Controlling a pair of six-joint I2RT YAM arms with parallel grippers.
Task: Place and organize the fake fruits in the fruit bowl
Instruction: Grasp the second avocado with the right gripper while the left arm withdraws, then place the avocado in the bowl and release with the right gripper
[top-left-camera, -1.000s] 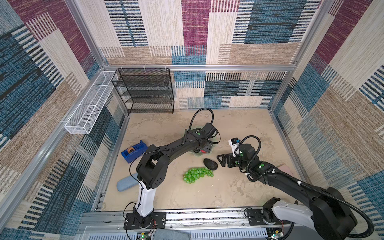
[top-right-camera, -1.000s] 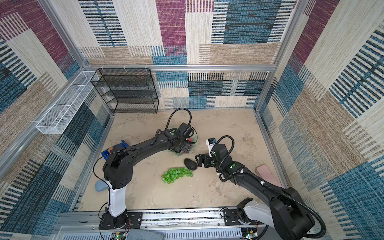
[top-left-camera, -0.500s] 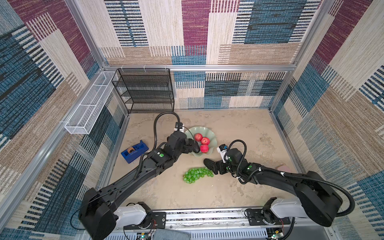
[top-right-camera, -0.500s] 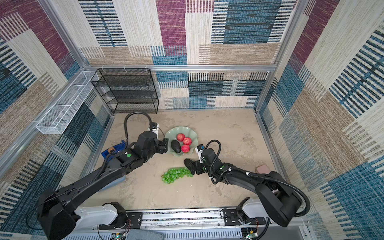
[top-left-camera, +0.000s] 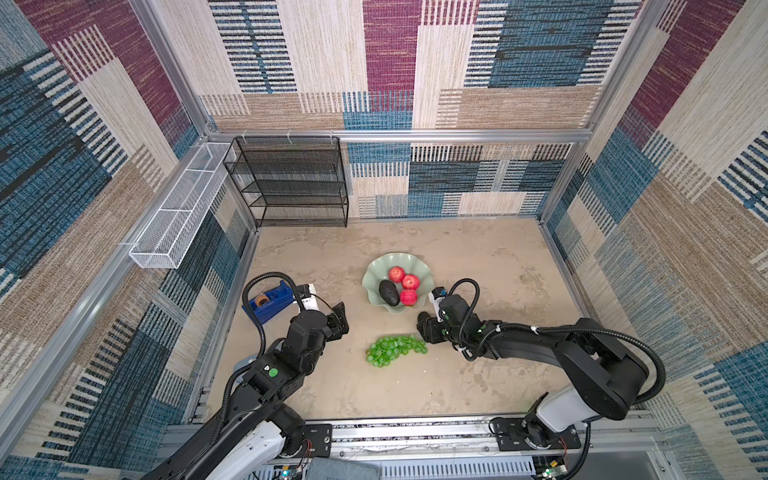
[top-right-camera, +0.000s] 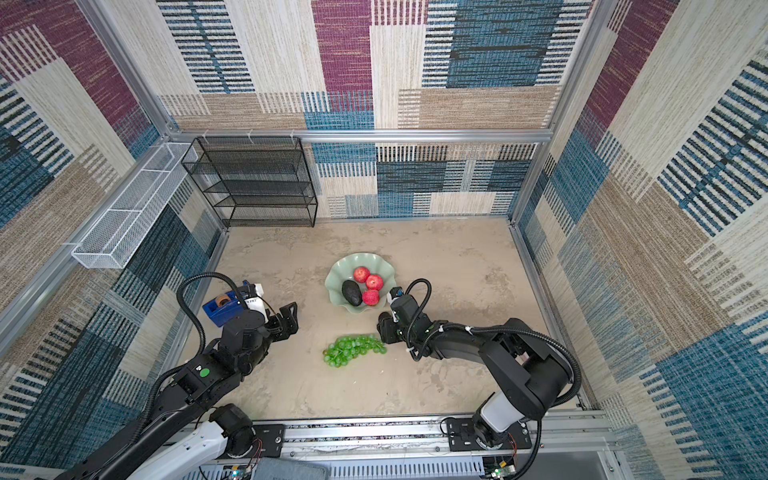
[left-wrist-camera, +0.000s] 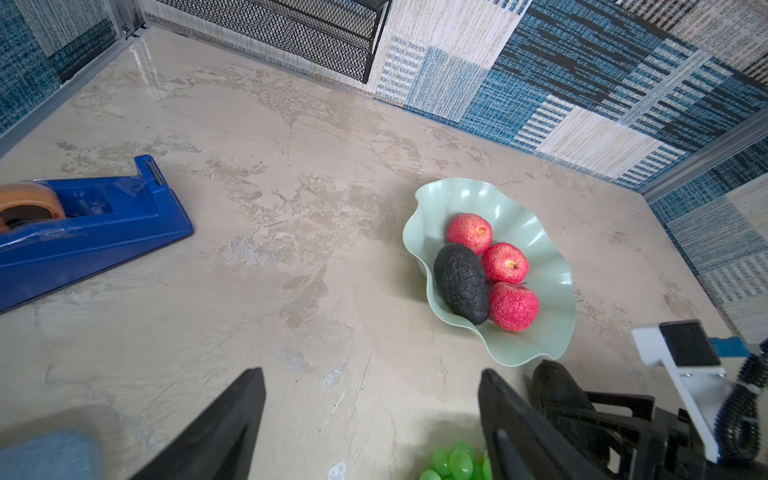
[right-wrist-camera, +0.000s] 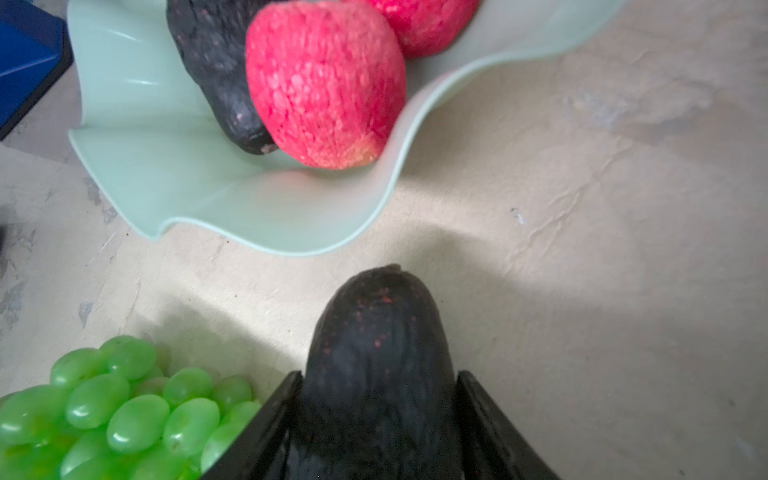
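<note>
The pale green fruit bowl (top-left-camera: 376, 270) (top-right-camera: 338, 274) (left-wrist-camera: 540, 332) sits mid-table in both top views. It holds three red apples (top-left-camera: 397, 274) (top-left-camera: 410, 281) (top-left-camera: 408, 297) and a dark avocado (top-left-camera: 389, 292) (left-wrist-camera: 461, 282). A second avocado (right-wrist-camera: 380, 332) (left-wrist-camera: 557, 390) lies just in front of the bowl's near rim. My right gripper (right-wrist-camera: 379, 374) (top-left-camera: 426, 328) is closing on it, a finger against each side. The green grapes (top-left-camera: 392, 350) (top-right-camera: 351, 350) (right-wrist-camera: 116, 411) lie on the table beside that gripper. My left gripper (left-wrist-camera: 370, 372) (top-left-camera: 340, 318) stands open and empty, left of the bowl and grapes.
A blue tape dispenser (top-left-camera: 270, 301) (left-wrist-camera: 83, 224) sits close behind the left arm. A black wire shelf (top-left-camera: 291, 183) stands at the back left and a white mesh basket (top-left-camera: 178, 212) hangs on the left wall. A blue-grey object (left-wrist-camera: 50, 455) lies by the left arm.
The left gripper drew back from the bowl toward the front left, leaving an avocado in the bowl. The right gripper reached the loose avocado and began closing on it.
</note>
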